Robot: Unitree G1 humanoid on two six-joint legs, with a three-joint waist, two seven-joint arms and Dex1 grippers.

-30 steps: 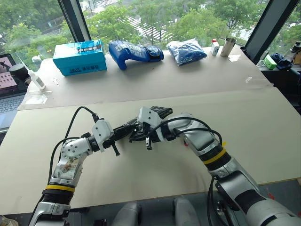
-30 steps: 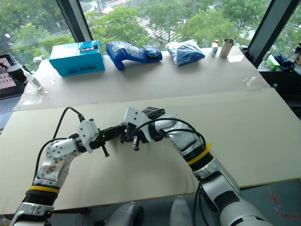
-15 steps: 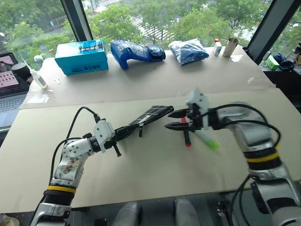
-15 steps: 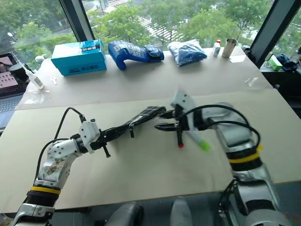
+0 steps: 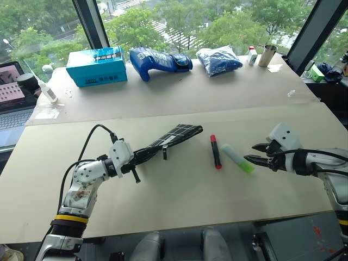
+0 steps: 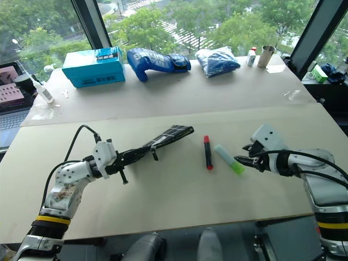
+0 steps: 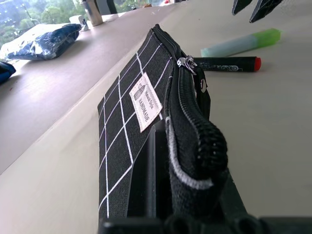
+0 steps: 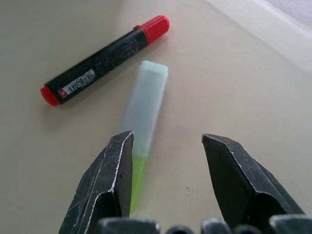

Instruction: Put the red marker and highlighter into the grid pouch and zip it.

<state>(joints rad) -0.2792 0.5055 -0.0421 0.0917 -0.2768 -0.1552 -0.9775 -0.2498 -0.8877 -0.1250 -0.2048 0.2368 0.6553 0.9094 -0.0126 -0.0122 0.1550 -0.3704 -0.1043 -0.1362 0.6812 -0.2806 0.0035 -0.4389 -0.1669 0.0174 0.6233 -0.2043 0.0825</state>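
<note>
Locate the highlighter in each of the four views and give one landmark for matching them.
Left eye: highlighter, right of centre.
Right eye, right of centre.
Left wrist, upper right.
Right wrist, centre, ahead of the open right pincer.
Landmark: the red marker lying beside it.

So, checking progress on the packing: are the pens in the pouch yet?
Out. The slim black red-capped marker and pale green highlighter lie side by side on the beige table, apart from the black grid pouch.
</note>
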